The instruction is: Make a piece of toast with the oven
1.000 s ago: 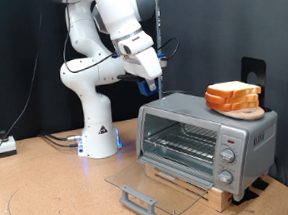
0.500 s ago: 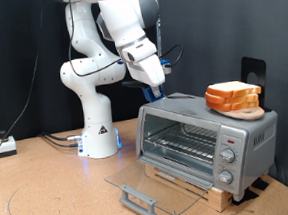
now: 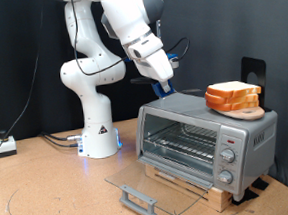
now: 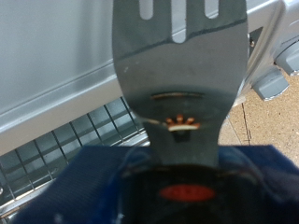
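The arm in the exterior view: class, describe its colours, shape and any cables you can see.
The arm is glossy white, built of rounded, bulbous segments with dark joint seams, on a conical white base. Its gripper has blue-covered fingers. Thin dark cables hang beside it, and more cables trail from the base.

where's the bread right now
In the exterior view the bread sits stacked on top of the oven, toward its right end, with the gripper hovering just to its left.

I see a slotted metal spatula blade (image 4: 179,70) filling my wrist view, over the oven (image 4: 56,65), whose wire rack (image 4: 65,145) shows below.
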Controlling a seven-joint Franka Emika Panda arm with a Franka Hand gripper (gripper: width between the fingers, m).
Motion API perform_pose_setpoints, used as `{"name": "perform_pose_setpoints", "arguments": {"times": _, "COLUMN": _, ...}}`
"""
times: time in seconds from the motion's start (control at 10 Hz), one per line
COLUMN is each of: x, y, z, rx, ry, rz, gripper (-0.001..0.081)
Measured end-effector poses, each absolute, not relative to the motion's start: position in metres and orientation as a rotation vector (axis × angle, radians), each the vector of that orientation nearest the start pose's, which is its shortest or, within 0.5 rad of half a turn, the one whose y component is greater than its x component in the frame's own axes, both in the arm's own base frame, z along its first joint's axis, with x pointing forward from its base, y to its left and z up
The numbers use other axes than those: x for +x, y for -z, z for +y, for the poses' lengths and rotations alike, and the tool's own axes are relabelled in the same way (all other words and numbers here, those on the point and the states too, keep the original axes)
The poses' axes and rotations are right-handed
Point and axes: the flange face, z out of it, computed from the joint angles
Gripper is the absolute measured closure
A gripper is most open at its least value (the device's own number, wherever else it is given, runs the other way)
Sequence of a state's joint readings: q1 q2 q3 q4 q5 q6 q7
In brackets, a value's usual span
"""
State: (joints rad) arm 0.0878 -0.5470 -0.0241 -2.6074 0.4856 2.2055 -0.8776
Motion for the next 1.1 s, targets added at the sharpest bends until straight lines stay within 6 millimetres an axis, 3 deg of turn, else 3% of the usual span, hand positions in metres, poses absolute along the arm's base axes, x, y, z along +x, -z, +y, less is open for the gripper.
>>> {"name": "perform_pose_setpoints", "arguments": {"times": 0.6, "x": 0.4, "y": -0.448, "z": 0.06, "rx": -2.641, "ry": 0.381, "rz": -0.926, "gripper": 0.0415}}
{"name": "perform_pose_setpoints", "arguments": {"times": 1.1, "x": 0.402, "y": -0.442, "z": 0.062, "rx": -2.659, "ry": 0.308, "rz": -0.988, "gripper": 0.0415}}
